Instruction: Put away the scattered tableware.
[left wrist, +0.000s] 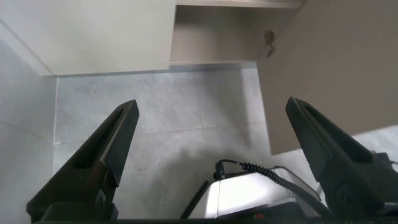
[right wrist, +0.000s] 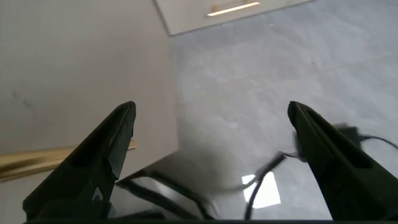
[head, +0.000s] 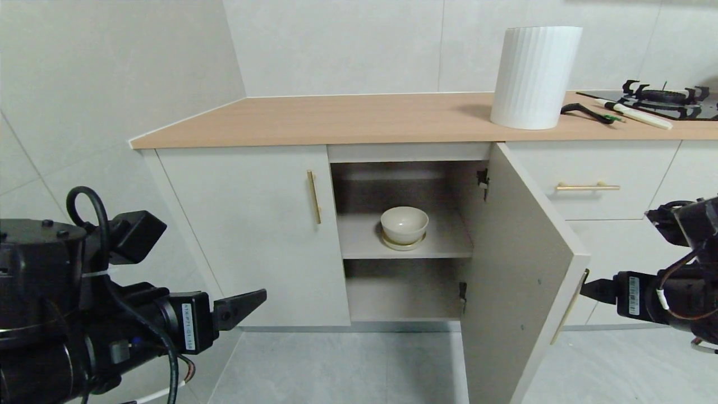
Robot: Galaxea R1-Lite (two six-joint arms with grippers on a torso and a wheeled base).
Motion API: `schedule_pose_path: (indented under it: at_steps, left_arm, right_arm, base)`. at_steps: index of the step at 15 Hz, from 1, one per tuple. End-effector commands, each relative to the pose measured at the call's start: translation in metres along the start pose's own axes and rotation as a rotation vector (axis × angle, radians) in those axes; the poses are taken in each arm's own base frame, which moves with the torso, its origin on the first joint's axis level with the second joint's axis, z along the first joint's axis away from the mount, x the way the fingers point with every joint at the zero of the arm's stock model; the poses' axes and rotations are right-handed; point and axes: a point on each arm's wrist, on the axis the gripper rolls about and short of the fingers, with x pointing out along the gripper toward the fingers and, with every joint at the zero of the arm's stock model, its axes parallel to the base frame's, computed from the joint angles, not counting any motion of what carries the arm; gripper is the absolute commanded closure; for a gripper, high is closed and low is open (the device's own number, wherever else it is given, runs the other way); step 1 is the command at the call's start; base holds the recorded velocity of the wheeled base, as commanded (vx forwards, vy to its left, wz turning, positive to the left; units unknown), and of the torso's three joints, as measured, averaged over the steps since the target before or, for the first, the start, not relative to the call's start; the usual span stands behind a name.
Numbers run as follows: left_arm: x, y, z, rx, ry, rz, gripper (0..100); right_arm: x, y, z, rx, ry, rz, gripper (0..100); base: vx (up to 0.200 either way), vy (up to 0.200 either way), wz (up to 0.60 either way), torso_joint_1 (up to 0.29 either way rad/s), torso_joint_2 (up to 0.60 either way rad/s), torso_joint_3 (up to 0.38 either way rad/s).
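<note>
While the left gripper (left wrist: 211, 106) hangs low on the left, out in front of the closed cabinet door (head: 252, 235), its fingers are spread wide with nothing between them. It looks parked clear so the cupboard opening is free. Moving across, the bowl (head: 404, 224) sits upright on a small plate (head: 401, 243) on the middle shelf (head: 449, 244) of the open cabinet, well inside the edge, so the tableware in sight looks already stowed. Next comes the open door (head: 521, 264), standing out toward the camera with its gold handle (head: 567, 308) on the free edge. Right there is the right gripper (right wrist: 211, 107), fingers wide and empty, with one finger just beside that handle. I'd say it is placed there to swing the door shut. Up on the countertop (head: 336, 118), a white ribbed container (head: 535, 76) stands upright and a couple of utensils (head: 617, 112) lie near the stove (head: 670, 95), well apart from both arms.
</note>
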Motion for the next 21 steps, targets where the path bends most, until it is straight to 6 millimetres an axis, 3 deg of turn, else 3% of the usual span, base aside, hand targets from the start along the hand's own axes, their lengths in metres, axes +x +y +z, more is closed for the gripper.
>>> schedule_pose_path:
  at_steps: [1,4,9,11,12,17,21]
  left_arm:
    - [0.0,0.0,0.001,-0.002,-0.003,0.0,0]
    - [-0.003,0.0,0.002,-0.006,-0.018,0.0,0]
    - [-0.004,0.0,0.003,-0.004,-0.021,0.0,0]
    - [-0.003,0.0,0.002,-0.004,-0.019,-0.001,0]
    - [-0.003,0.0,0.002,-0.004,-0.02,0.001,0]
    - [-0.003,0.0,0.002,-0.001,-0.017,0.002,0]
    - [-0.003,0.0,0.002,0.0,-0.013,0.001,0]
  right_arm:
    - [0.007,0.022,-0.006,-0.052,0.024,0.067,0]
    - [0.022,0.054,-0.003,-0.094,0.047,0.185,0]
    - [0.049,0.102,0.022,-0.111,0.105,0.368,0]
    - [0.053,0.106,0.024,-0.111,0.112,0.381,0]
    - [0.071,0.119,0.024,-0.121,0.139,0.401,0]
    - [0.114,0.139,0.012,-0.101,0.112,0.422,0]
    - [0.124,0.146,0.012,-0.048,0.075,0.442,0]
  base:
    - [0.0,0.0,0.0,0.0,0.0,0.0]
    - [0.0,0.0,0.0,0.0,0.0,0.0]
    - [0.0,0.0,0.0,0.0,0.0,0.0]
    - [0.0,0.0,0.0,0.0,0.0,0.0]
    - [0.0,0.0,0.0,0.0,0.0,0.0]
    - [0.0,0.0,0.0,0.0,0.0,0.0]
    - [0.0,0.0,0.0,0.0,0.0,0.0]
